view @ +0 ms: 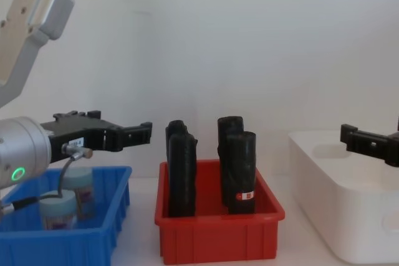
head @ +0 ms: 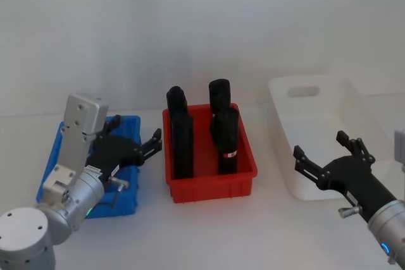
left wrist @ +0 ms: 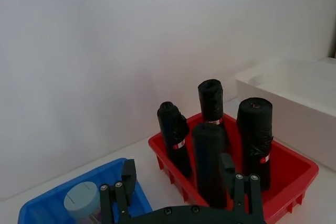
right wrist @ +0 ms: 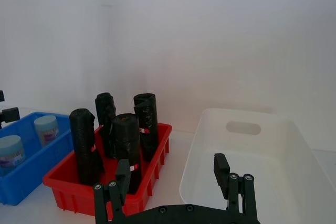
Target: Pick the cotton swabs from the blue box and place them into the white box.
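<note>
Cotton swabs [view: 57, 213] stand in blue box [view: 75, 241] beneath level, spread left gripper [head: 136, 132].

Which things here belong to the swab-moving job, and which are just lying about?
Belonging to the job:
cotton swabs, two jars in the blue box
white box
left pincer, open over the blue box
right pincer, open by the white box

Just lying about:
red bin
black rolls, four standing in the red bin
</note>
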`<state>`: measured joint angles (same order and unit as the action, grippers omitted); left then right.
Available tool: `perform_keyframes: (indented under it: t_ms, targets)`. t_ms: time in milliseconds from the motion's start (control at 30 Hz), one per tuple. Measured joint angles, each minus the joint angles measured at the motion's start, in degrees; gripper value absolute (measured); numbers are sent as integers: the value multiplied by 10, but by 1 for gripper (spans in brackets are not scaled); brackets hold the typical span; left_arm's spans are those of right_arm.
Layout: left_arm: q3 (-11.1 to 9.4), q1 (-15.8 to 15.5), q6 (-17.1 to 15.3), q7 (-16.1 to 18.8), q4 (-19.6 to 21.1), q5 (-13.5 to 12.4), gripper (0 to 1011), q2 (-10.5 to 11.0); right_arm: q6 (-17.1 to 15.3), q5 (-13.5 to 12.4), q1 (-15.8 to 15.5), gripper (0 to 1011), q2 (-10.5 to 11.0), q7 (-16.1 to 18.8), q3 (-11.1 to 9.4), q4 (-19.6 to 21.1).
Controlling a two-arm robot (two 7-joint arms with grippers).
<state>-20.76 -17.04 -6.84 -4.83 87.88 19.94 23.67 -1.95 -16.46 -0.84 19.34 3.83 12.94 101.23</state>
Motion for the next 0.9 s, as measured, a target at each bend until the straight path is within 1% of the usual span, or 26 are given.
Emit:
perform_keyframes:
  t_ms: [267, 367, 467, 900]
  targets:
    - [15, -21, -20, -13, -45, 15, 1004, 1, 0, 0, 0, 1001, 0, 0, 0, 0]
    - [18, -25, -23, -17, -55, 17, 1004, 0, 0, 0, 0, 1001, 0, 0, 0, 0]
    - [23, -33, -31, -23, -73, 21, 1004, 0, 0, 0, 0, 1001, 0, 0, 0, 0]
    - [34, -45, -59, -39, -107, 27, 1004, 2, 0, 0, 0, 1001, 0, 0, 0, 0]
